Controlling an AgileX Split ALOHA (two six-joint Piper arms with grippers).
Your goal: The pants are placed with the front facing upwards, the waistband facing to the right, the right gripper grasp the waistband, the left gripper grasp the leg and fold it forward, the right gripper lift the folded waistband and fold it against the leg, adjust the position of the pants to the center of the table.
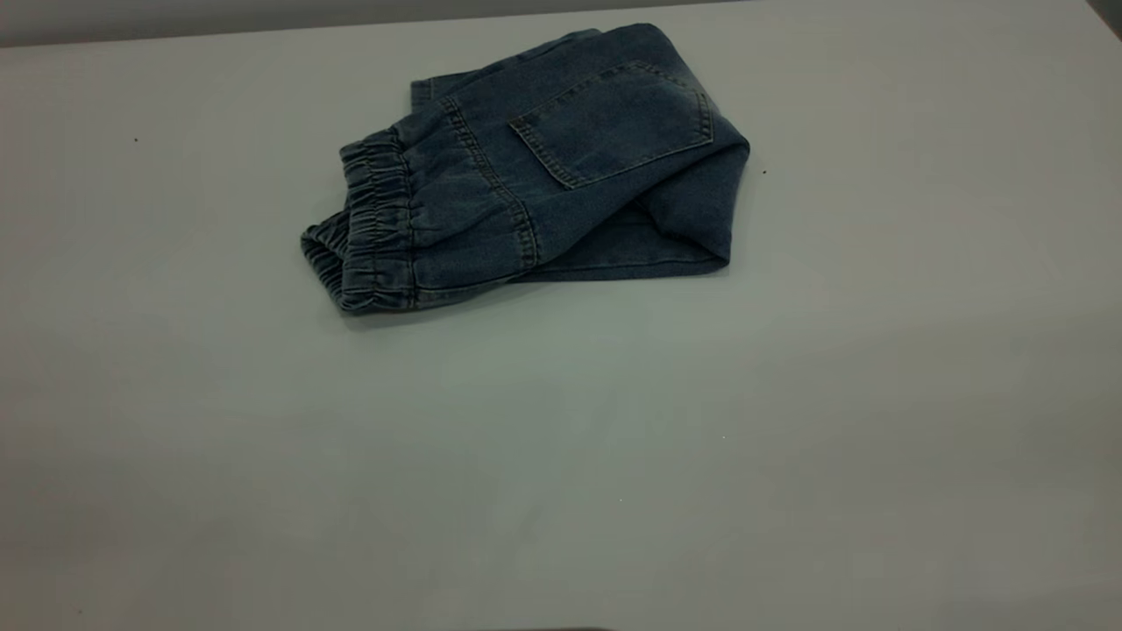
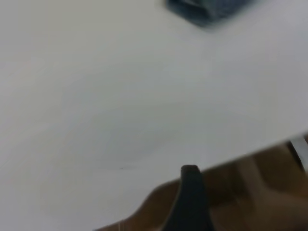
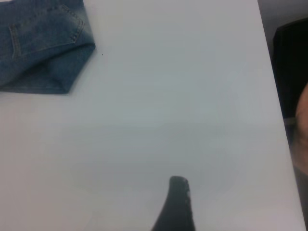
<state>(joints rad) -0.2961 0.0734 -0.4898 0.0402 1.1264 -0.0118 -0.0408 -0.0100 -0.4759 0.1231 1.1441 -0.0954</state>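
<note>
The pants (image 1: 543,166) lie folded into a compact bundle on the far middle of the table (image 1: 561,438), a stitched pocket (image 1: 614,123) facing up. The gathered waistband (image 1: 372,228) is at the bundle's left end in the exterior view. Neither gripper appears in that view. Of my left gripper only one black finger (image 2: 191,197) shows, above the table's edge and far from the pants (image 2: 207,9). One black finger (image 3: 177,207) of my right gripper hangs over bare table, well away from the pants (image 3: 38,43). Nothing is held by either gripper.
Bare white table surrounds the pants on all sides. In the left wrist view the table's edge runs past the finger, with brown floor (image 2: 250,192) beyond it. The right wrist view shows the table's side edge and a dark object (image 3: 291,67) beyond it.
</note>
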